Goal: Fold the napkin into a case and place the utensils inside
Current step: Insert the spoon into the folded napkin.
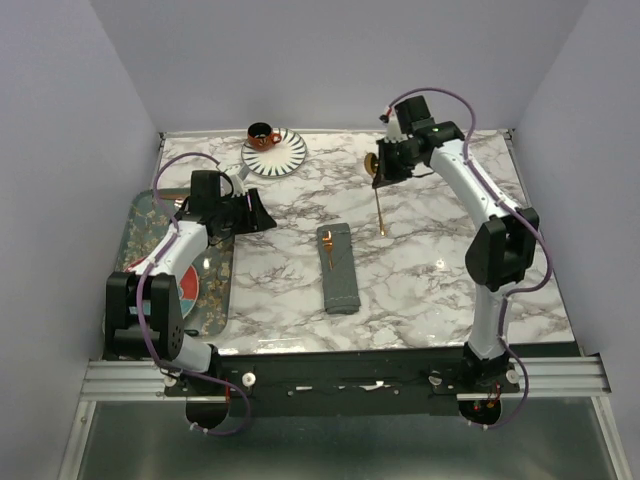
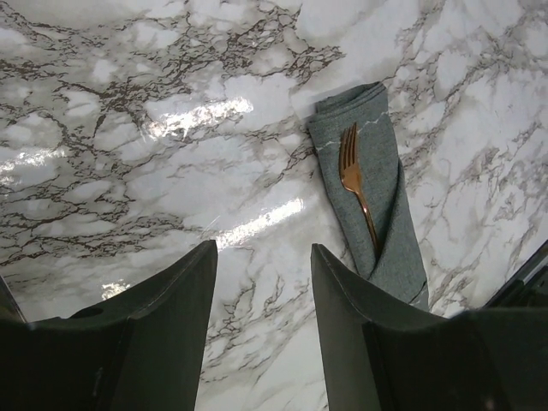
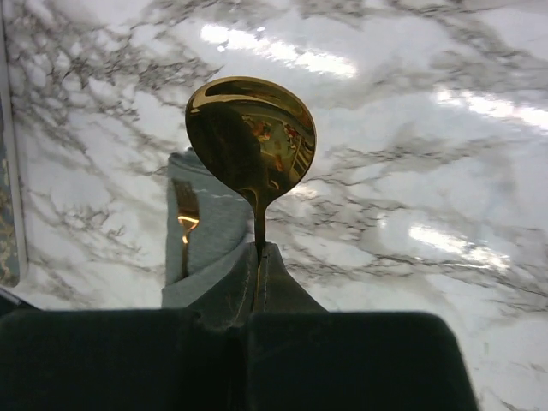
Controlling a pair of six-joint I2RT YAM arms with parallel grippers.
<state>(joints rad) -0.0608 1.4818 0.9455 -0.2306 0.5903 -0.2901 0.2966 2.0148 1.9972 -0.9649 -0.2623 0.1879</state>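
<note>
Starting at the left, the left end effector [image 1: 262, 216] hovers over bare table [image 1: 430, 280] with its fingers apart and nothing between them. Its wrist view shows the case [image 1: 338, 270] ahead and off to one side, well apart from it.

At the table's middle the case lies flat, its long axis running from the near edge toward the far one, slightly tilted. The fork [image 2: 353, 171] is already in it: the handle is tucked under the fold and the tines show at the far end, so the pocket's mouth seems to face away from the arms.

Further right and farther back, the right end effector [image 3: 259, 257] is clamped on the spoon [image 3: 251, 137] at its neck, with the bowl standing out beyond the fingertips. From above, the handle points toward the near edge, roughly in line with the case's long axis. Whether the spoon rests on the table I cannot tell.

From this end effector the case lies nearer the arms and to the left. The next move is probably for the right arm to bring the spoon over and slide it in handle first, beside the fork.
</note>
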